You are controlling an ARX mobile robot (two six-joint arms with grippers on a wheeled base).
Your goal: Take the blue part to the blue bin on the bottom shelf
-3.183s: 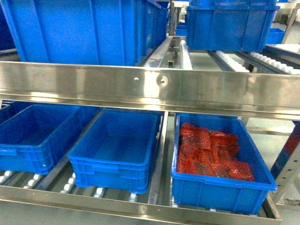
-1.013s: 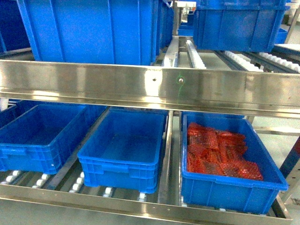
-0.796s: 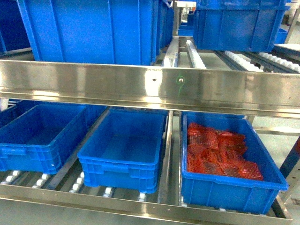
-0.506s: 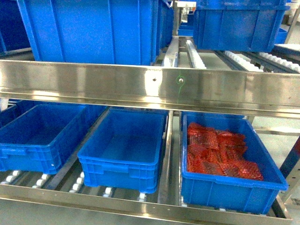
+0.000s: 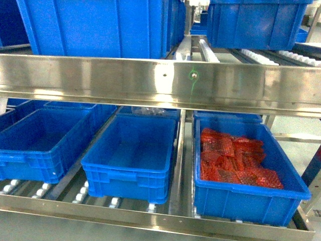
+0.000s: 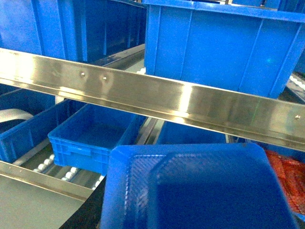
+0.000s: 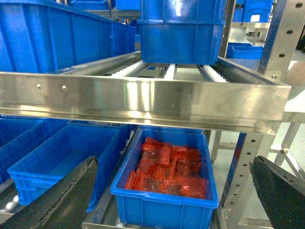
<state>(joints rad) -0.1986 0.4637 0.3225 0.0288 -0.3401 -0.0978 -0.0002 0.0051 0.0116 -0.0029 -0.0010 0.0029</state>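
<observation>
Sitting side by side on the bottom shelf (image 5: 150, 216) are three blue bins: one at 9 o'clock, the middle blue bin (image 5: 131, 155), and a third (image 5: 248, 193) at 3 o'clock holding red parts (image 5: 233, 160). The left wrist view shows a blue part (image 6: 195, 188) low in frame; whether fingers clamp it cannot be told. The right fingers (image 7: 52, 195) stand wide apart.

Right hand (image 7: 171, 191) fingers spread wide; left hand's state hidden.
</observation>
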